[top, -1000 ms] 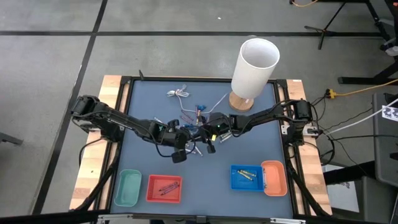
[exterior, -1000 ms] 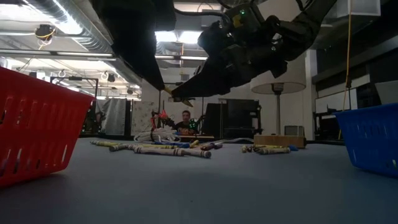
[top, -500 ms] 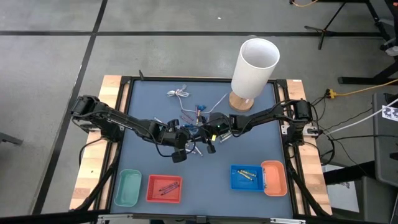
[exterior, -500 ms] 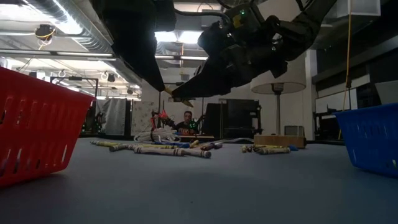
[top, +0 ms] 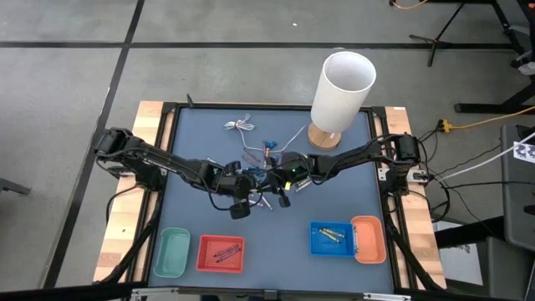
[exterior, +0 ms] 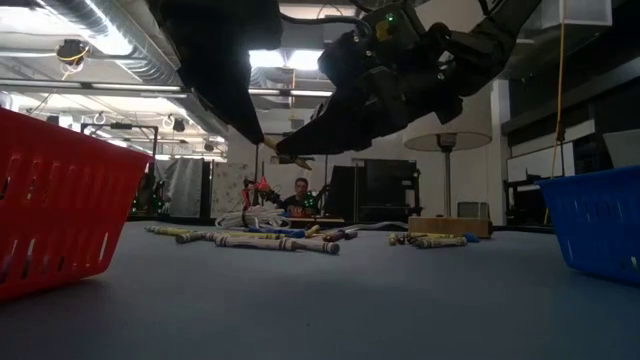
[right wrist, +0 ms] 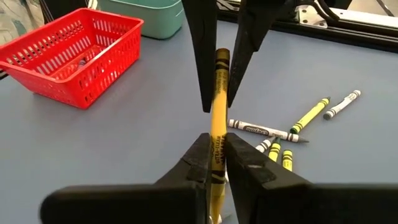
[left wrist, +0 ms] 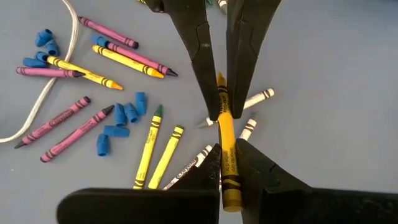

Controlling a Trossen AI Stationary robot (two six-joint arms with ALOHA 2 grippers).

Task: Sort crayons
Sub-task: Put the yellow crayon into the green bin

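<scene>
Blue-grey table (top: pixel 201 134) seen from above, with 2 dark arms reaching in from 9 and 3 o'clock and meeting near the centre. At 1 o'clock, tall white cylinder (top: pixel 343 88) on a wooden base. Along the 6 o'clock edge, 4 containers: green tray (top: pixel 170 252) and red basket (top: pixel 221 253) toward 7 o'clock, blue basket (top: pixel 332 237) and orange tray (top: pixel 369 238) toward 5 o'clock, with crayons lying in the red and blue ones. Left gripper (left wrist: pixel 227 152) and right gripper (right wrist: pixel 214 142) nose to nose above the table centre, raised clear of the surface, each pair of fingers closed tight on the same yellow crayon (left wrist: pixel 225 127), 1 at either end. Below and around, loose crayons (left wrist: pixel 127 60) in yellow, purple, green and white scattered on the table, mixed with small blue bits (left wrist: pixel 124 115). Toward 12 o'clock, thin white cable (top: pixel 241 126).
</scene>
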